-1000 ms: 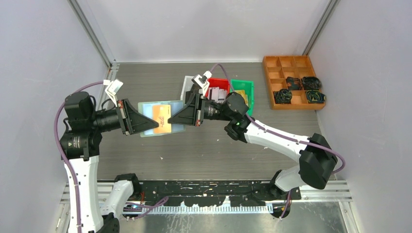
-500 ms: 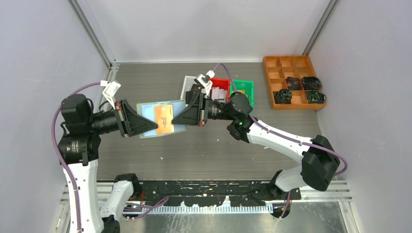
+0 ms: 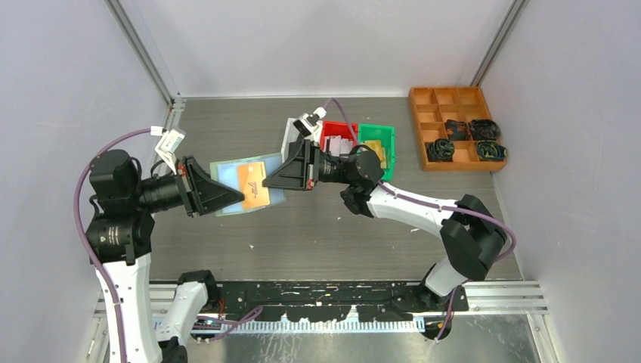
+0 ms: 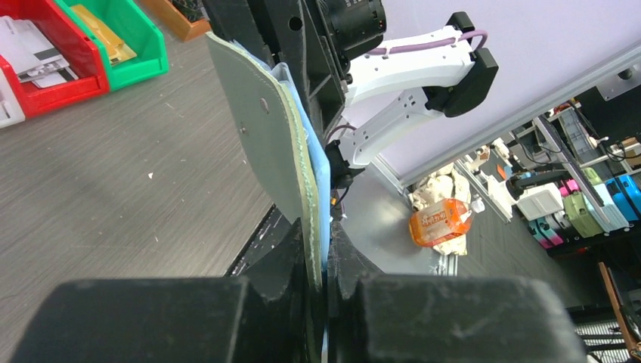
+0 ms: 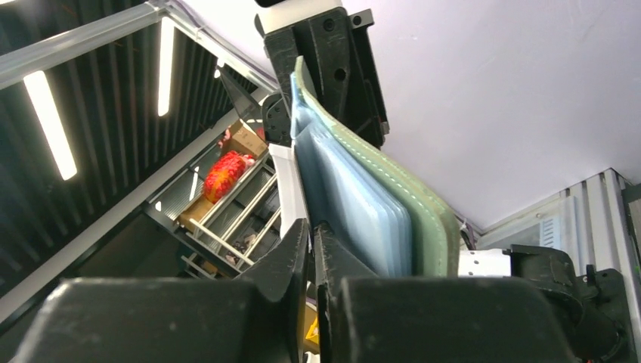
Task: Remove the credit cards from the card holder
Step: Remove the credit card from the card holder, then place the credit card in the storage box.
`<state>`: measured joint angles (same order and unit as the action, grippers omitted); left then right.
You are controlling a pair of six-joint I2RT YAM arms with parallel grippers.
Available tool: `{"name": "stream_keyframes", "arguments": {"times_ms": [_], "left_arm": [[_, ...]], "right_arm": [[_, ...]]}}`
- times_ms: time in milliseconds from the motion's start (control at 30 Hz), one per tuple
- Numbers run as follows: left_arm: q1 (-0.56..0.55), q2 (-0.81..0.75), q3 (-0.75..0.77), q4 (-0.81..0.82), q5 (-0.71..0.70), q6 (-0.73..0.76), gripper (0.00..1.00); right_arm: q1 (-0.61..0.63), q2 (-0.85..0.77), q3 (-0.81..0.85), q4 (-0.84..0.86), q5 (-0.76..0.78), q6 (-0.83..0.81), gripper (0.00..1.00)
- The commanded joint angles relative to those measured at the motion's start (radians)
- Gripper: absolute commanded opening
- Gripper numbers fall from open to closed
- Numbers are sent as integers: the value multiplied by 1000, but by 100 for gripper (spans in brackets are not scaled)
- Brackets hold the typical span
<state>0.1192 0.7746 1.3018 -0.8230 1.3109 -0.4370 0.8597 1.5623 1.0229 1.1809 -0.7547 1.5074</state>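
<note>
The pale mint-green card holder (image 3: pixel 225 170) is held open in the air above the table, between my two grippers. A gold-orange credit card (image 3: pixel 253 185) lies on its inner face. My left gripper (image 3: pixel 242 198) is shut on the holder's left edge; in the left wrist view (image 4: pixel 321 257) the jaws pinch the green cover and blue pockets (image 4: pixel 272 136). My right gripper (image 3: pixel 265 184) meets the card's right edge, and its jaws (image 5: pixel 311 242) are closed on something thin beside the holder's pockets (image 5: pixel 393 204). No other cards show in the holder.
White (image 3: pixel 291 132), red (image 3: pixel 336 134) and green (image 3: pixel 378 140) bins stand behind the grippers, with cards in the red and green ones. A brown compartment tray (image 3: pixel 453 98) with black coiled cables is at the back right. Grey walls enclose the table.
Both arms have risen slightly with the holder. The right wrist has risen and turned, and the card and holder are now slightly tilted.
</note>
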Motion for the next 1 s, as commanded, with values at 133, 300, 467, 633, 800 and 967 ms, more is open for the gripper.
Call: {"name": "stream_keyframes", "arguments": {"times_ms": [133, 300, 467, 633, 800, 967], "left_arm": [[3, -1, 46, -11, 17, 46, 0], [3, -4, 47, 2, 16, 27, 0], [2, -9, 45, 44, 16, -18, 0], [3, -6, 41, 51, 9, -14, 0], [3, -1, 47, -3, -16, 62, 0], [3, -5, 64, -32, -37, 121, 0]], "right_arm": [[-15, -61, -10, 126, 5, 30, 6], [-33, -109, -67, 91, 13, -20, 5], [-40, -172, -107, 10, 24, -116, 4], [-78, -252, -112, -122, -6, -203, 3], [-246, -374, -136, -342, -66, -265, 2], [-435, -504, -97, -786, -118, -475, 1]]}}
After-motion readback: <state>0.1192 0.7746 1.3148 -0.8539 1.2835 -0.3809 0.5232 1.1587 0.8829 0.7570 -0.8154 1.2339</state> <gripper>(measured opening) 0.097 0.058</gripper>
